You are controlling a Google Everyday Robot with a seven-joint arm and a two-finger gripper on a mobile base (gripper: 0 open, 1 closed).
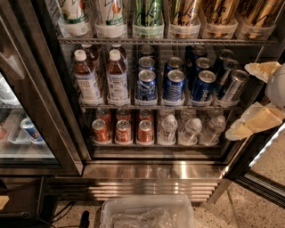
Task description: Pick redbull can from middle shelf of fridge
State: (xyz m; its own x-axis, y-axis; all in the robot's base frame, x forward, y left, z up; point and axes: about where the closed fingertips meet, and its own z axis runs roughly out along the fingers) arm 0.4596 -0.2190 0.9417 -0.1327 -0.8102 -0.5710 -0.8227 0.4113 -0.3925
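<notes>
The fridge [67, 111] stands open in front of me. Its middle shelf [151, 107] holds two rows of brown white-capped bottles [84, 78] on the left and wider dark-blue cans [173, 84] in the middle. The slim silver-and-blue redbull can [232, 85] stands at the shelf's far right, front row, with another slim can behind it. My gripper [247, 98] is at the right edge of the view, just right of the redbull can and apart from it. Its two cream fingers [254, 124] are spread open above and below, holding nothing.
Tall colourful cans [149, 13] fill the rack above. Orange-red cans [122, 131] and clear bottles [191, 129] fill the rack below. The glass door [26, 111] hangs open at right. A steel louvred base [151, 187] and a clear plastic bin [147, 213] lie below.
</notes>
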